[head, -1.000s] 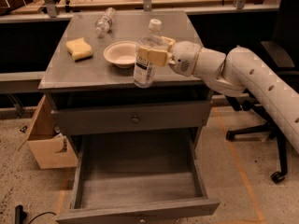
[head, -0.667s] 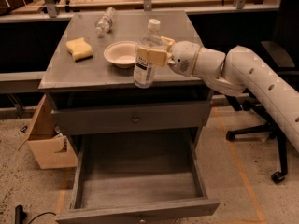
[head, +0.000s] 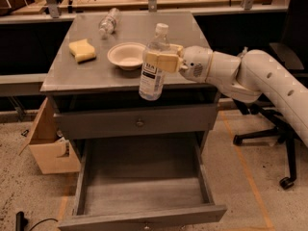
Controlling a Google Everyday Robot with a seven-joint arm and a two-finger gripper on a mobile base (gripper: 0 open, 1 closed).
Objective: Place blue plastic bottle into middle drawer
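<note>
The blue plastic bottle (head: 153, 64) is a tall clear bottle with a white cap and a white label. It hangs upright in the air over the front edge of the cabinet top, its base in front of the upper drawer. My gripper (head: 158, 59) reaches in from the right on the white arm and is shut on the bottle's upper body with tan fingers (head: 162, 61). The middle drawer (head: 143, 179) is pulled wide open below, with a bare board floor and nothing in it.
On the grey cabinet top (head: 77, 75) stand a white bowl (head: 126, 55), a yellow sponge (head: 82, 50) and a small clear bottle lying down (head: 108, 22). The upper drawer (head: 139, 121) is closed. A cardboard box (head: 50, 143) sits at left, an office chair (head: 284, 129) at right.
The bottle and gripper have shifted slightly forward, toward the cabinet's front edge. Nothing else moved.
</note>
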